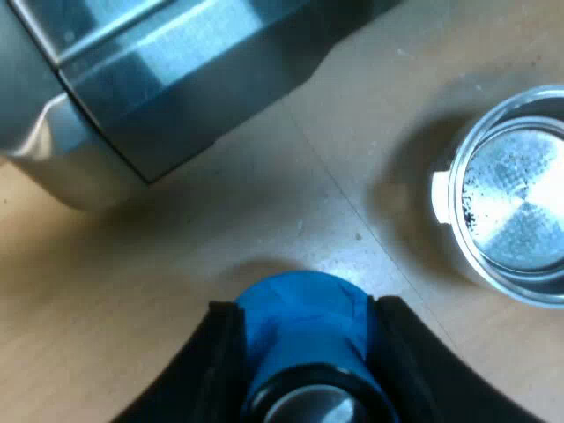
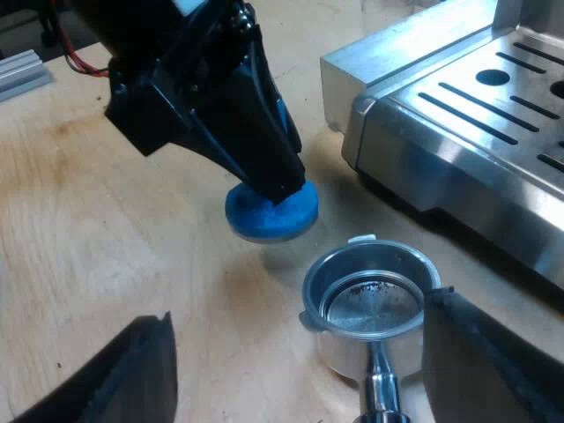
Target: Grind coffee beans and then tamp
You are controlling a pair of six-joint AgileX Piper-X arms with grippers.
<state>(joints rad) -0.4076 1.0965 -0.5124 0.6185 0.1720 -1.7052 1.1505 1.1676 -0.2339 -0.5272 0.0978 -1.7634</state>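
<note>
the left gripper (image 1: 304, 308) has its two black fingers (image 1: 220, 352) clenched on the blue tamper (image 1: 304, 330), one on each side of its blue body, with the tamper's dark-rimmed metal top pointing toward the wrist. seen from the right wrist, the tamper's round blue base is low at the wooden worktop (image 2: 106, 220); whether it touches the wood or hangs just above it cannot be told. it sits near the holder (image 2: 370, 304) but apart from it, not over the basket

the holder stands on the worktop with its metal basket facing up. the basket is almost bare, with a few dark specks on its floor, and its handle stem runs from the basket toward the right wrist

the right gripper (image 2: 300, 313) is released, its fingers (image 2: 132, 370) spread wide. one finger is just beside the basket's rim and the other is well apart from it, so the holder lies between them ungrasped

the espresso machine (image 2: 476, 115) stands close by, its slotted steel drip tray near the holder
</note>
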